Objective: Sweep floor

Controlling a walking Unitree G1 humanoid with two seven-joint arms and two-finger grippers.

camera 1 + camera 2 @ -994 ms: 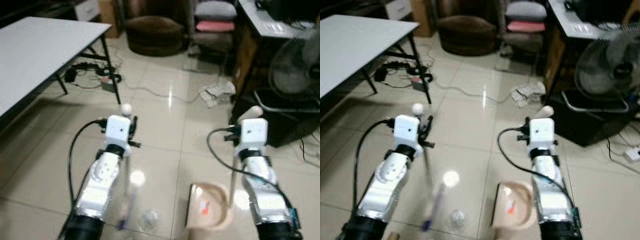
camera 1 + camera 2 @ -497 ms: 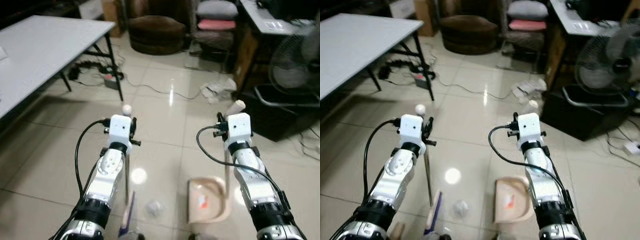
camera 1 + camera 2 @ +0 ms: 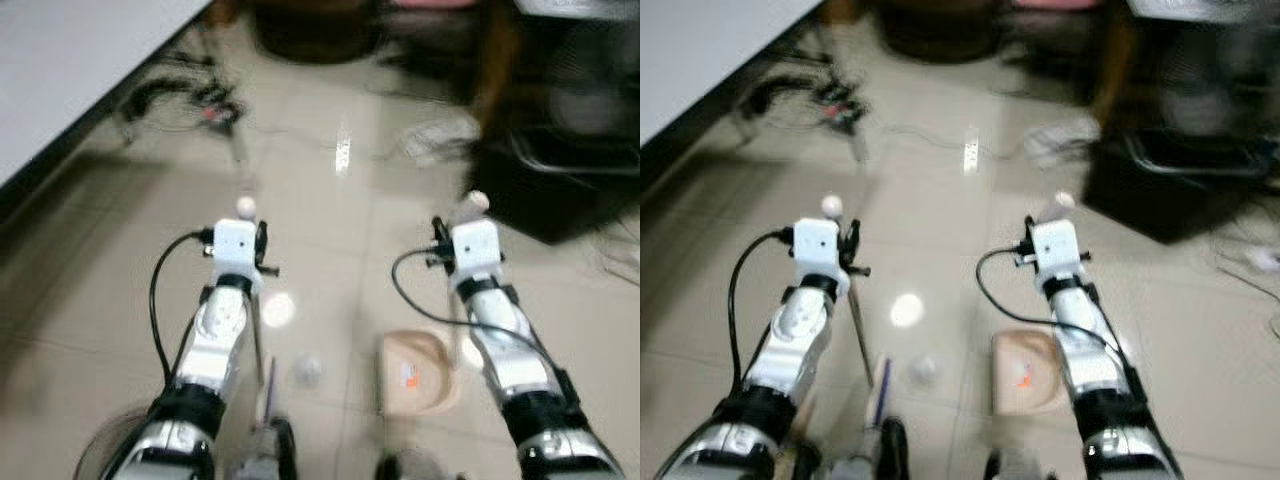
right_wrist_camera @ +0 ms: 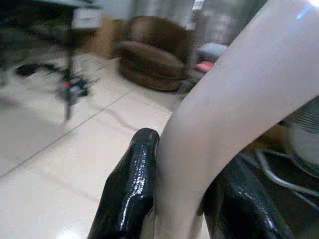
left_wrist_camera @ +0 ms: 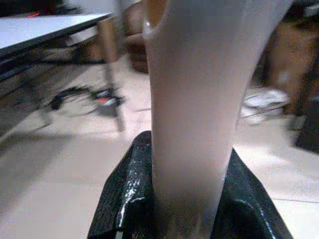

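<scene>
My left gripper [image 3: 249, 214] is shut on the pale broom handle [image 5: 189, 99], whose rounded top [image 3: 246, 206] sticks up above it. The thin shaft runs down to the broom head [image 3: 268, 392] near my feet. My right gripper [image 3: 468, 211] is shut on the pale dustpan handle [image 4: 224, 114], held upright. The beige dustpan [image 3: 420, 372] rests on the tiled floor below it, with a small orange and white label inside. A small crumpled ball of litter [image 3: 307, 371] lies on the floor between broom head and dustpan. Black fingers [image 5: 122, 199] flank the handle in each wrist view.
A white table [image 3: 60, 60] stands at the left with cables and a power strip [image 3: 205, 100] under its leg. A dark box and fan base [image 3: 565, 165] stand at the right, crumpled paper [image 3: 440, 135] beside them. A brown round seat [image 3: 310, 20] is at the back.
The whole picture has shifted and blurred, so the camera has moved, tilting further down. Both grippers keep their hold on broom and dustpan handles.
</scene>
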